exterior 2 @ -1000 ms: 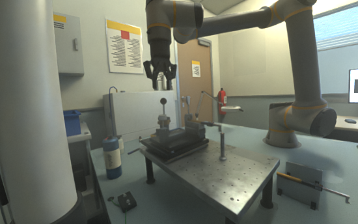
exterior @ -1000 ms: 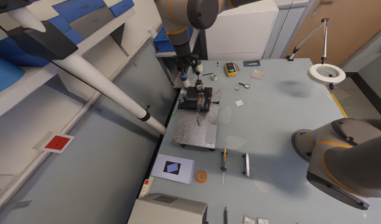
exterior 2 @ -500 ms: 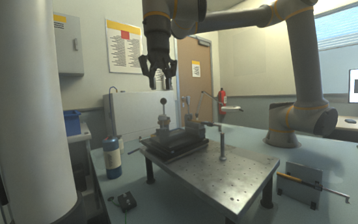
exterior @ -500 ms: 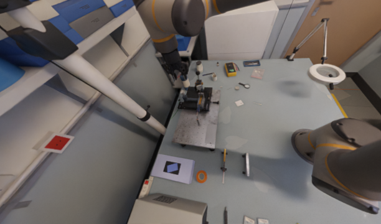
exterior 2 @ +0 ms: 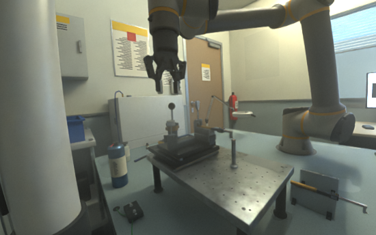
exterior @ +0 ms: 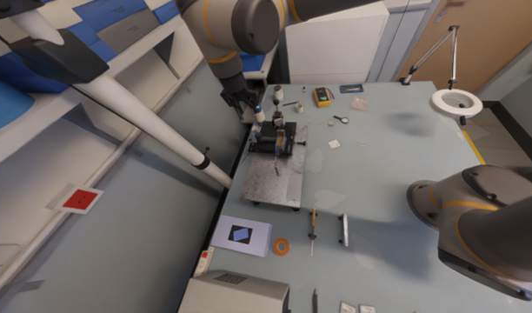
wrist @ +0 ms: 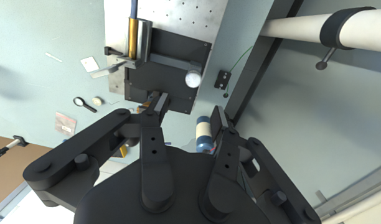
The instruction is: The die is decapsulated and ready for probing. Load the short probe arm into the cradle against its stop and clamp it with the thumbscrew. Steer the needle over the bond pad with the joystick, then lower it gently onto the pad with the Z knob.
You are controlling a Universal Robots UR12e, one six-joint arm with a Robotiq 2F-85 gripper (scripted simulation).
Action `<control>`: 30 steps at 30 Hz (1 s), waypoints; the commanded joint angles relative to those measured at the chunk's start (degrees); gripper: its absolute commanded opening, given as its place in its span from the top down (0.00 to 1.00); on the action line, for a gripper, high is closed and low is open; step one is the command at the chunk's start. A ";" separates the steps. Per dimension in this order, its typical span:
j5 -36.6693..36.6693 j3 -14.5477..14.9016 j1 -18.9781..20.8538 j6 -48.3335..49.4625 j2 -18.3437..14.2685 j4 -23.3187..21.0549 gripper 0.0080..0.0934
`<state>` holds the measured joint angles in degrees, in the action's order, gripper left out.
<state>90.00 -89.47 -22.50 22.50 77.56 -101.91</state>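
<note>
A short probe arm with a gold sleeve (wrist: 133,37) lies in the cradle (wrist: 140,40) of the black positioner stage (exterior 2: 184,145), which sits at the far end of the perforated steel plate (exterior 2: 231,181). My gripper (exterior 2: 165,89) hangs open and empty well above the stage, over its joystick, a ball-topped stick (exterior 2: 171,106) that shows as a pale round knob (wrist: 193,78) from above. The arm's needle end reaches toward a post (exterior 2: 233,150) on the plate. A second, longer probe arm (exterior: 312,230) rests on a stand near the plate's front.
A blue and white canister (exterior 2: 117,169) stands at the table's edge next to the stage. A white microscope boom (exterior: 153,126) slants past on the left. A magnifier lamp (exterior: 456,102), a yellow meter (exterior: 321,96), a loupe and an orange tape ring (exterior: 281,246) lie around.
</note>
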 commanded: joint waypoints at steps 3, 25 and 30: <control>0.00 0.05 -0.01 0.00 0.04 -0.02 0.43; 0.00 -0.75 0.02 -0.02 -0.19 -1.02 0.46; 0.00 -1.76 0.02 -0.02 -0.49 -2.32 0.46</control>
<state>90.00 -91.29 -22.47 22.47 77.05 -104.24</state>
